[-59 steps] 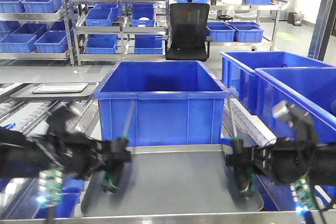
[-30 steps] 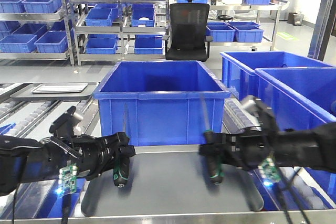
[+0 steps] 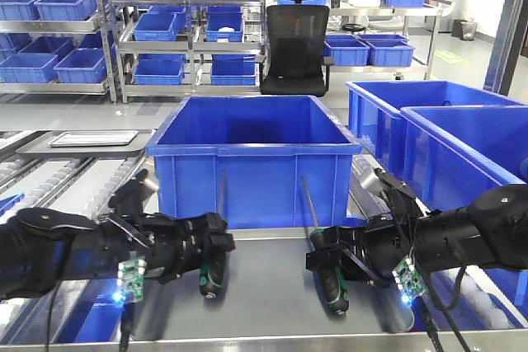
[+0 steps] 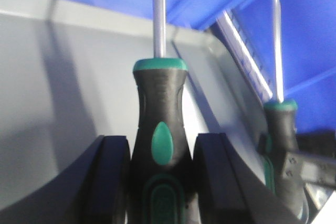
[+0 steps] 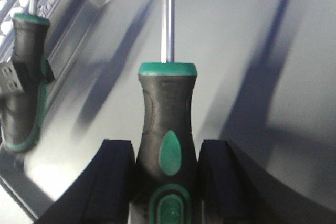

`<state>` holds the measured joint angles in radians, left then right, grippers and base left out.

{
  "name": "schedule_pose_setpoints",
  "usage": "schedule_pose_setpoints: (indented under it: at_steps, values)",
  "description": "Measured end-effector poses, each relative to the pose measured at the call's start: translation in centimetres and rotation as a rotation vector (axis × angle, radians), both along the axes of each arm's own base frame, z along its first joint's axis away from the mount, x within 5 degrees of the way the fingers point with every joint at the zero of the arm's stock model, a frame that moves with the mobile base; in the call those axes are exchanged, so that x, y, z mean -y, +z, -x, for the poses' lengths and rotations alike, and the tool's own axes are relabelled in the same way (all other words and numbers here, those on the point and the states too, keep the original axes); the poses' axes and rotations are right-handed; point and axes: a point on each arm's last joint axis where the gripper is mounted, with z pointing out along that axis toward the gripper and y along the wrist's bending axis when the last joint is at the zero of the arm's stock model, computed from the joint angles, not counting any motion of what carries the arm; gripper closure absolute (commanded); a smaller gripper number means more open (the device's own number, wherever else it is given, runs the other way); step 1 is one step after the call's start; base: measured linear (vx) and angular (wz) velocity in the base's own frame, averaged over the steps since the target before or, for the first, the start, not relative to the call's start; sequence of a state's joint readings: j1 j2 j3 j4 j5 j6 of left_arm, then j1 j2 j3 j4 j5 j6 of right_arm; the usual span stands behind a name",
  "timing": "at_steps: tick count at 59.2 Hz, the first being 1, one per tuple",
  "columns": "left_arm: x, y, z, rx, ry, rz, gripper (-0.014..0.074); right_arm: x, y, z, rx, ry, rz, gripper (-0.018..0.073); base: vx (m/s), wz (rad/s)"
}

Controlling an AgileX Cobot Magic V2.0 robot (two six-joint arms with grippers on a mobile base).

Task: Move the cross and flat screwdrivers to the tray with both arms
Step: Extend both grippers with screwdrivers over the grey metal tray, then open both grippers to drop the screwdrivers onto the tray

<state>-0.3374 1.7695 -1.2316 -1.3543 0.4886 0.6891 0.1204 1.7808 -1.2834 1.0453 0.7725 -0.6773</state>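
Over tray [image 3: 272,286], screwdrivers [image 3: 213,274] closer together

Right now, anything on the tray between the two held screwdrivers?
No. In the front view only bare grey tray lies between the left screwdriver and the right screwdriver.

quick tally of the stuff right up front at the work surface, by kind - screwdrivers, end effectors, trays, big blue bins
screwdrivers: 2, left one, right one
end effectors: 2, left, right, each clamped on a screwdriver
grey tray: 1
big blue bins: 3, centre, two at right
total: 8
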Motion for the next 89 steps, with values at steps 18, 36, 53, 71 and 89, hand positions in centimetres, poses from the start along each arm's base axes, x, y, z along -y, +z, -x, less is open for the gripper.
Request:
schedule_pose_setpoints:
  at_steps: [18,36,53,71,89]
  values:
    - [0.3,0.0,0.1,0.001,-0.010,-0.003,0.0272,0.0,0.0,0.0,-0.001,0.002,-0.001,0.0348,0.00,0.00]
    - [0.2,-0.1,0.2,0.011,-0.023,-0.030,0.0097,0.0,0.0,0.1,-0.004,0.006,-0.002,-0.0021,0.00,0.00]
    - [0.1,-0.3,0.4,0.038,-0.073,-0.102,0.0113,-0.1,0.0,0.2,-0.010,0.016,-0.006,-0.0023,0.00,0.00]
    - [-0.2,3.9,2.8,0.129,-0.153,-0.086,0.0605,1.6,4.0,2.1,0.038,0.033,-0.030,0.0568,0.00,0.00]
    - [-4.1,10.4,8.8,0.344,-0.119,-0.354,0.0594,6.7,15.4,11.8,0.419,-0.014,0.188,0.0570,0.00,0.00]
